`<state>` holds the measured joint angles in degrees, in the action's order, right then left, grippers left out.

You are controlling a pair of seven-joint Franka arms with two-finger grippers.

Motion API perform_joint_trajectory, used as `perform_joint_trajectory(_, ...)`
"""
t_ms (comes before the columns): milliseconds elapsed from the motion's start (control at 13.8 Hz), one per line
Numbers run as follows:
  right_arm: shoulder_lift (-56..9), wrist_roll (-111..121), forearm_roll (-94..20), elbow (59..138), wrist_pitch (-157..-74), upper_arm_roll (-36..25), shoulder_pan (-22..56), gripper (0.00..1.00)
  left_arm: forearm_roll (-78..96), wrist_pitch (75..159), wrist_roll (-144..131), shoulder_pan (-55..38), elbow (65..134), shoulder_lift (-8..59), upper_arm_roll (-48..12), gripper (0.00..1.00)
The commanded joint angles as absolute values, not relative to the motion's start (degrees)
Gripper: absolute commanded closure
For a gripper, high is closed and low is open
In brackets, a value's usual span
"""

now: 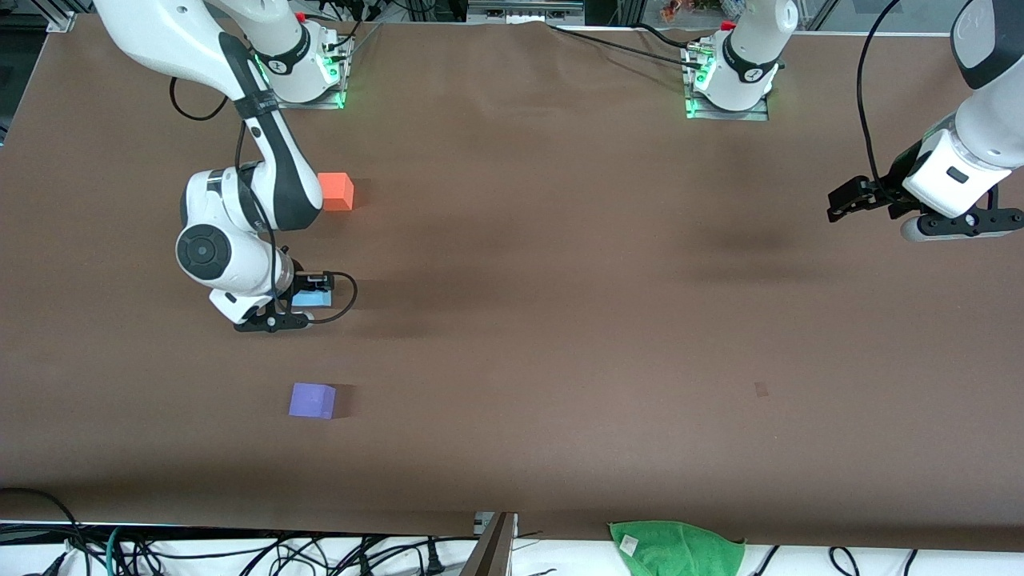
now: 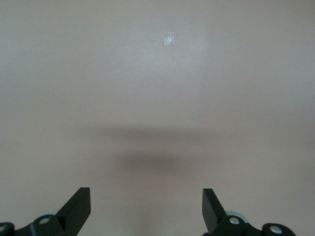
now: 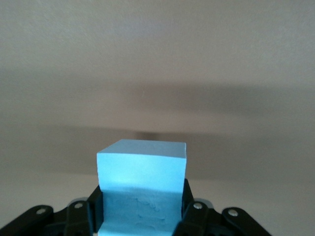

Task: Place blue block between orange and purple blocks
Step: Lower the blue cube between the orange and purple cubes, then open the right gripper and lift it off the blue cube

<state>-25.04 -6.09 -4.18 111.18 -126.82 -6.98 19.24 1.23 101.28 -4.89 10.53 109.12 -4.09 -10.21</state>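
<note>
- The right gripper point(image 1: 308, 308) is clamping the blue block point(image 1: 314, 298) between its 2 fingers point(image 3: 189, 209), fingers pressing on opposite faces (the cube's top edge is showing clearly in the right wrist view).
- It is hanging over the brown table point(image 1: 560, 280), over the stretch between the orange block point(image 1: 336, 191) and the purple block point(image 1: 312, 400).
- The orange block is sitting farther from the front camera, the purple block nearer, both toward the right arm's end.
- The left gripper point(image 1: 848, 200) is waiting over the left arm's end of the table, fingers point(image 2: 78, 206) spread apart, gripping nothing.
- A green cloth point(image 1: 676, 548) is lying at the table's near edge.
</note>
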Motion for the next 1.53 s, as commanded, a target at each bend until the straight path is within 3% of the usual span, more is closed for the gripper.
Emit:
perform_joint_trajectory(0,-22.3,-7.6,-4.9,116.4,-131.3,-7.5,20.0,0.69,1.5,100.7,-3.3,11.2,108.7,-4.0,-10.5,0.00)
perform_joint_trajectory(436,-23.0,-8.1,-4.9,122.2,-141.5,-7.0,20.2,0.69,1.5,100.8,-3.3,11.3,108.7,-3.7,-10.5,0.00)
perform_joint_trajectory(509,-23.0,-8.1,-4.9,122.1,-141.4,-7.0,20.2,0.63,1.5,100.5,-3.3,11.3,108.8,-3.8,-10.5,0.00)
perform_joint_trajectory(581,-23.0,-7.9,-4.9,121.5,-141.0,-7.0,20.5,0.19,1.5,100.4,-3.4,11.3,109.1,-3.8,-10.5,0.00)
perform_joint_trajectory(654,-22.8,-7.1,-4.8,120.2,-140.8,-7.0,20.5,0.00,1.5,100.4,-3.3,11.3,109.0,-3.7,-10.5,0.00)
perform_joint_trajectory(1090,-22.5,-5.7,-2.3,98.9,-114.4,-7.8,19.7,0.00,1.5,100.4,-3.3,11.2,109.0,-3.7,-10.6,0.00)
perform_joint_trajectory(1453,-22.3,-0.6,-0.5,85.7,-99.9,-11.3,19.7,0.00,1.5,100.5,-3.3,11.2,108.8,-3.6,-10.6,0.00)
